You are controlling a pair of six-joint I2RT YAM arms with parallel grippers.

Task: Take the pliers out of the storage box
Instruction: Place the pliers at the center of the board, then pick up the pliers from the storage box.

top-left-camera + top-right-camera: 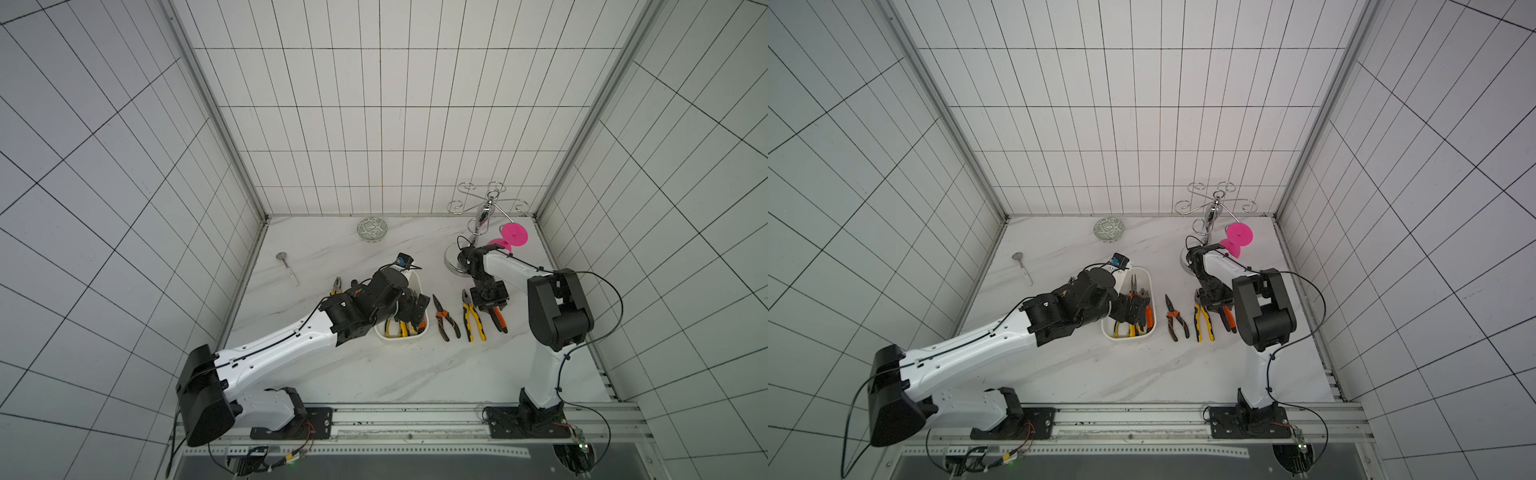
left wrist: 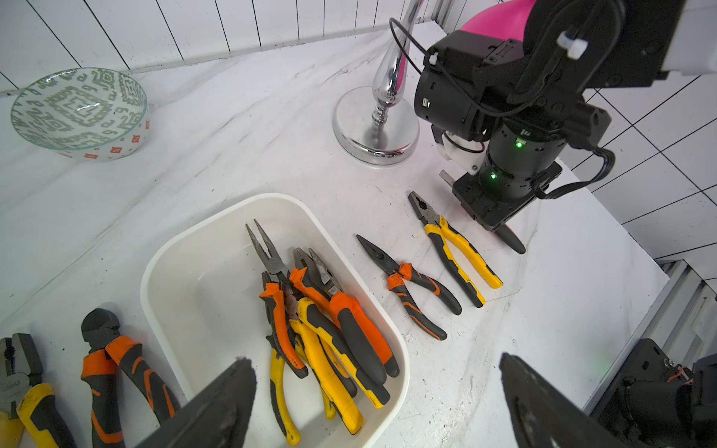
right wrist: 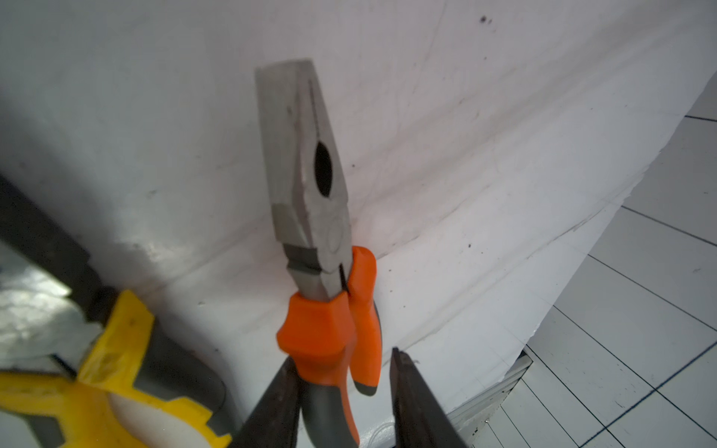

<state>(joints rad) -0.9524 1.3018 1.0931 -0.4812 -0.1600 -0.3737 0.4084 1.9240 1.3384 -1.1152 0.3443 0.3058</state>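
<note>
The white storage box [image 1: 401, 337] [image 2: 217, 229] sits mid-table and holds several pliers [image 2: 329, 322] with orange or yellow handles. My left gripper [image 2: 374, 360] [image 1: 415, 309] hovers over the box's near end, wide open and empty. To the box's right lie needle-nosed orange-black pliers [image 1: 445, 319] and yellow-black pliers [image 1: 473, 318]. Further right, blunt orange-handled pliers [image 3: 306, 186] [image 1: 498, 321] rest on the table between my right gripper's [image 3: 343, 355] [image 1: 492, 305] parted fingers. One finger touches the handle and a gap shows at the other. More pliers [image 1: 337, 287] [image 2: 112, 368] lie left of the box.
A green-patterned bowl [image 1: 372, 230] stands at the back and a silver spoon [image 1: 287, 265] lies at the back left. A chrome stand [image 1: 482, 220] and a pink spool [image 1: 513, 236] are just behind my right arm. Tiled walls enclose three sides.
</note>
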